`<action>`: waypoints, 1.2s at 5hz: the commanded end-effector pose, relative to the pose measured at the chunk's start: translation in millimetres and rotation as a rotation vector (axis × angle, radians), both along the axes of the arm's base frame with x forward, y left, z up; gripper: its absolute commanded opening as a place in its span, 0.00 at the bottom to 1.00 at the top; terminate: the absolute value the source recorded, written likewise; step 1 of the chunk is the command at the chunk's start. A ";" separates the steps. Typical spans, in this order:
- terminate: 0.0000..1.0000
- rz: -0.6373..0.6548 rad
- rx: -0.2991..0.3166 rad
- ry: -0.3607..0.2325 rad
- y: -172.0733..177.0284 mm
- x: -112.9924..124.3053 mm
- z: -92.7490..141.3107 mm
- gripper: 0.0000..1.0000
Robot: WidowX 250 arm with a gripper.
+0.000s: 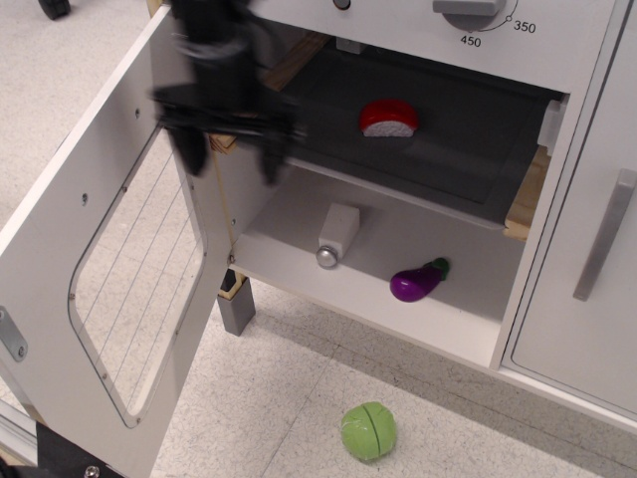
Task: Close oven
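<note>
The white toy oven (398,239) stands open. Its door (109,259), with a rounded wire-lined window, is swung wide to the left. The dark grey tray (448,149) rests on wooden rails inside. My gripper (231,154) is blurred with motion at the hinge edge of the door, near the left wooden rail. Its two dark fingers (189,149) point down, spread apart and empty. One finger is in front of the door's inner face, the other in front of the oven opening.
A red and white toy (388,118) lies on the tray. A white shaker (337,235) and a purple eggplant (418,281) lie on the oven floor. A green ball (368,430) lies on the floor in front. A cabinet door with a vertical grey handle (604,234) is at right.
</note>
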State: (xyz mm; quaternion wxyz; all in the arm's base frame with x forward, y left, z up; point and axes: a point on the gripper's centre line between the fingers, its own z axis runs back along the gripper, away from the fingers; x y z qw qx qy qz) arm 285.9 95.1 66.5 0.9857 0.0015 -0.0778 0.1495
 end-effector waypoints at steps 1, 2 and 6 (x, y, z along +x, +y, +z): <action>0.00 -0.036 -0.005 -0.093 39.6 -42.1 65.2 1.00; 0.00 -0.043 0.021 -0.093 50.7 -55.3 86.5 1.00; 0.00 0.129 -0.033 -0.045 31.3 -49.3 38.3 1.00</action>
